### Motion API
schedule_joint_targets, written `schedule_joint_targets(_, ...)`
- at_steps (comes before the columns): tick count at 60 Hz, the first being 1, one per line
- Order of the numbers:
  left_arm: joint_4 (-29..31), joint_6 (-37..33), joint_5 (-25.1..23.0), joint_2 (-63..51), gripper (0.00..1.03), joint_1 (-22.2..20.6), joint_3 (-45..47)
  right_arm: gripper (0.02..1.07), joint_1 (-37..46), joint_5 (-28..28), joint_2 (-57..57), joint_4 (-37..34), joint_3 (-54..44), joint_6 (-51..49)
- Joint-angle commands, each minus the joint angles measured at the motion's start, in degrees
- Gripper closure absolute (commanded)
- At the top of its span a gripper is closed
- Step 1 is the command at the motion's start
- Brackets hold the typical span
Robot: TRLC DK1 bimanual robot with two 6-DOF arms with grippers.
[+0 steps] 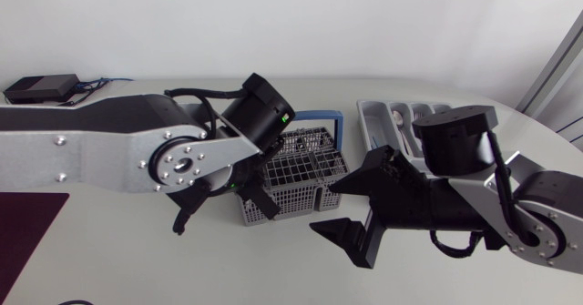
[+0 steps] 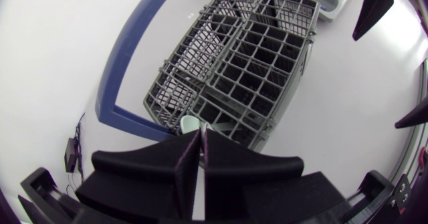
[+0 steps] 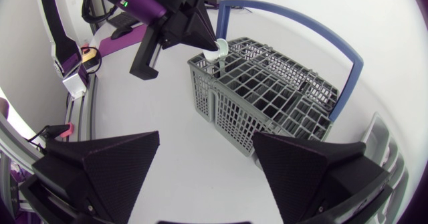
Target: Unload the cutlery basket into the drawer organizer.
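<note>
Two grippers flank the cutlery basket [image 1: 301,173] mid-table [image 1: 137,269]. The left gripper [image 3: 215,45] is clamped on a pale utensil [image 3: 219,50] at the basket's near left corner. The right gripper [image 1: 339,207] has its fingers wide apart, off the drawer organizer's [image 1: 378,123] near edge.

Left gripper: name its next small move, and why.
Probably lift straight up: the matte black left gripper looks shut on a pale utensil handle in a corner of the grey mesh cutlery basket, and the utensil must clear the rim before reaching the grey drawer organizer.
</note>
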State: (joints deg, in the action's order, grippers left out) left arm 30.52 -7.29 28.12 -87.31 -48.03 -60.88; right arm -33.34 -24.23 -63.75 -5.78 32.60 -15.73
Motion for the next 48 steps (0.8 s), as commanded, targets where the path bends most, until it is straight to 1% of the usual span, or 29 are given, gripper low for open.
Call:
schedule_joint_targets(1, -0.1, 0.5, 0.1, 2.3, 0.9, -0.2, 1.6, 0.06, -0.7, -0.4, 0.6, 0.1, -1.0, -1.1)
schedule_joint_targets(10, -0.1, -0.2, 0.2, 4.8, 0.9, -0.3, 1.4, 0.06, -1.0, -0.3, 0.6, 0.0, -1.1, -1.1)
schedule_joint_targets(21, -0.1, -1.4, 2.9, 8.1, 0.9, -1.9, 0.2, 0.06, -1.0, -0.3, 1.3, -0.2, -1.3, -1.1)
schedule_joint_targets(30, 0.0, -2.4, 4.0, 10.0, 0.9, -2.8, -0.7, 0.06, -1.0, -0.2, 2.1, -0.4, -1.4, -1.1)
schedule_joint_targets(48, 0.9, -3.6, 4.1, 16.2, 0.9, -2.9, -3.8, 0.06, -1.0, 0.2, 5.3, -0.5, -1.3, -0.5)
